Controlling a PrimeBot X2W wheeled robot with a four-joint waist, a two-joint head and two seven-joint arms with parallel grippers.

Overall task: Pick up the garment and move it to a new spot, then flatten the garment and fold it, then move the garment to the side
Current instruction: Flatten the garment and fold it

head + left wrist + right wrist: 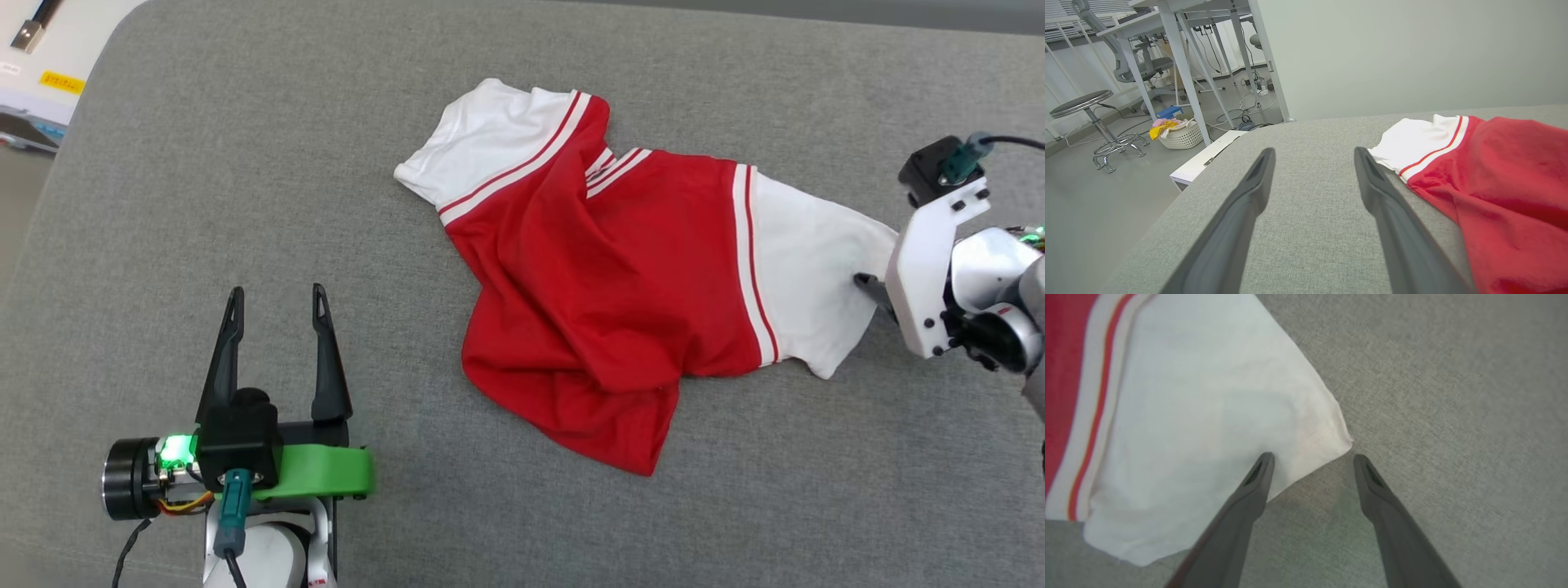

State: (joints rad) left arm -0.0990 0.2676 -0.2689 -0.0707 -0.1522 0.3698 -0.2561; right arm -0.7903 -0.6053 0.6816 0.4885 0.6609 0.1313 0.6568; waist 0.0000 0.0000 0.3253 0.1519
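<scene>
The garment point(620, 294) lies crumpled near the middle of the gray fabric surface point(245, 147). Its red body is bunched in folds. The far sleeve point(490, 135), white with striped trim, points away from the robot, and the right-hand sleeve point(808, 253), also white, extends toward the robot's right. The left gripper point(277, 288) is raised over the bare surface, apart from the garment, with its jaws spread and nothing between them. The right gripper point(1313, 456) is positioned at the corner of the right-hand sleeve with its jaws spread. One finger point(1257, 477) overlaps the white cloth and the other is over bare surface.
</scene>
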